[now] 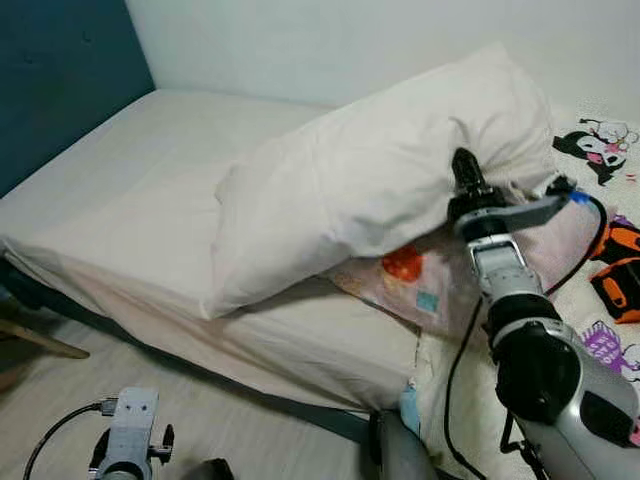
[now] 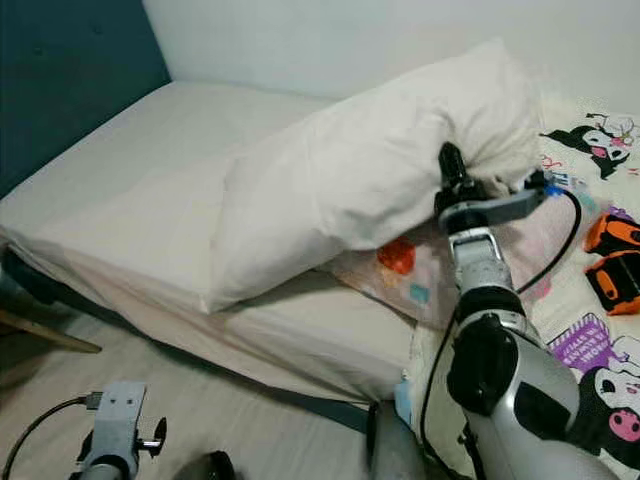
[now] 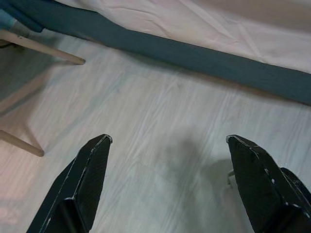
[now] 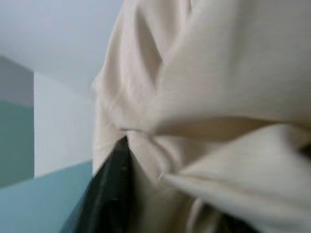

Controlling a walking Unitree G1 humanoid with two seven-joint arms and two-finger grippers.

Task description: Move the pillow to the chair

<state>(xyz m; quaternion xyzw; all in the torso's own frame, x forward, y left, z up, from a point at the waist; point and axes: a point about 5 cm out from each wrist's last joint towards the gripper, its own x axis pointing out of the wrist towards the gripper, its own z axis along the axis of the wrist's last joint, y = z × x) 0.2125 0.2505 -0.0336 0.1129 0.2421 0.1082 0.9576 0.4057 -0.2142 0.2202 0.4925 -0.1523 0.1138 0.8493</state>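
Note:
A large cream pillow (image 1: 370,175) lies tilted across the bed (image 1: 130,190), its right end raised. My right gripper (image 1: 463,165) reaches up from the lower right and is shut on the pillow's right edge, the cloth bunched around the black fingers (image 4: 109,189). Folds of the pillow (image 4: 218,97) press close in the right wrist view. My left gripper (image 3: 167,160) hangs low over the wooden floor (image 3: 160,126), open with nothing between its fingers. The left arm (image 1: 125,440) shows at the bottom left.
A cartoon-print blanket (image 1: 600,150) covers the bed's right part, with an orange and black object (image 1: 618,270) on it. A teal headboard (image 1: 60,70) stands at the left. Wooden legs (image 3: 43,48) stand on the floor beside the bed's dark base (image 3: 204,60).

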